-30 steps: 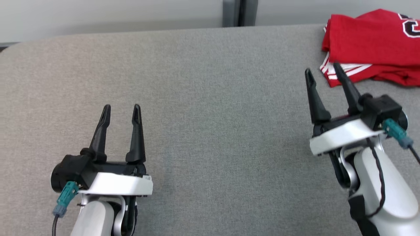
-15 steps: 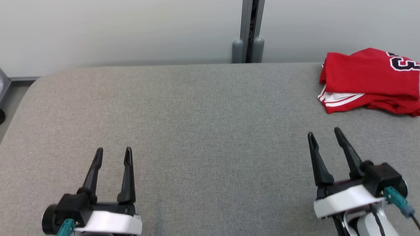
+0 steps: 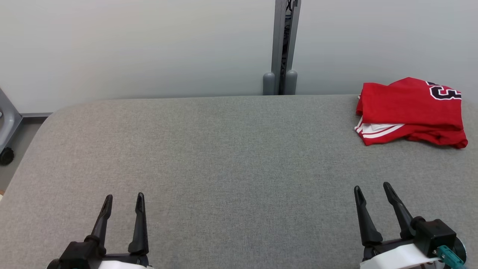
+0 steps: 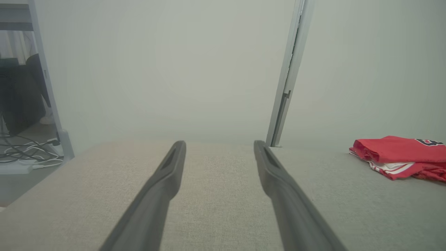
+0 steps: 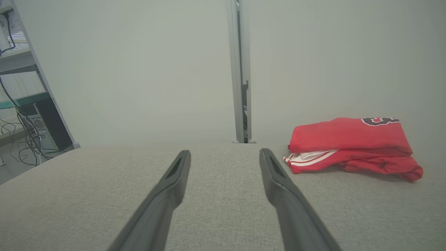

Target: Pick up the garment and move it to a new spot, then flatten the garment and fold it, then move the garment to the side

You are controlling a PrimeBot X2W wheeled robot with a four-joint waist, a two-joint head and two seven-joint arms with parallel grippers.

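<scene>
I see right gripper point(image 3: 372, 186) pulled back from folded red garment point(image 3: 409, 112), now well apart. Its jaws and left gripper point(image 3: 124, 195) jaws spread wide, empty, above tabletop point(image 3: 224, 149).

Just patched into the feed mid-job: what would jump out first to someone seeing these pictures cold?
The folded red garment with white stripes, lying at the far right of the grey table, catches the eye first. Next come the left gripper and right gripper at the near edge, both open and holding nothing, well apart from the garment.
</scene>
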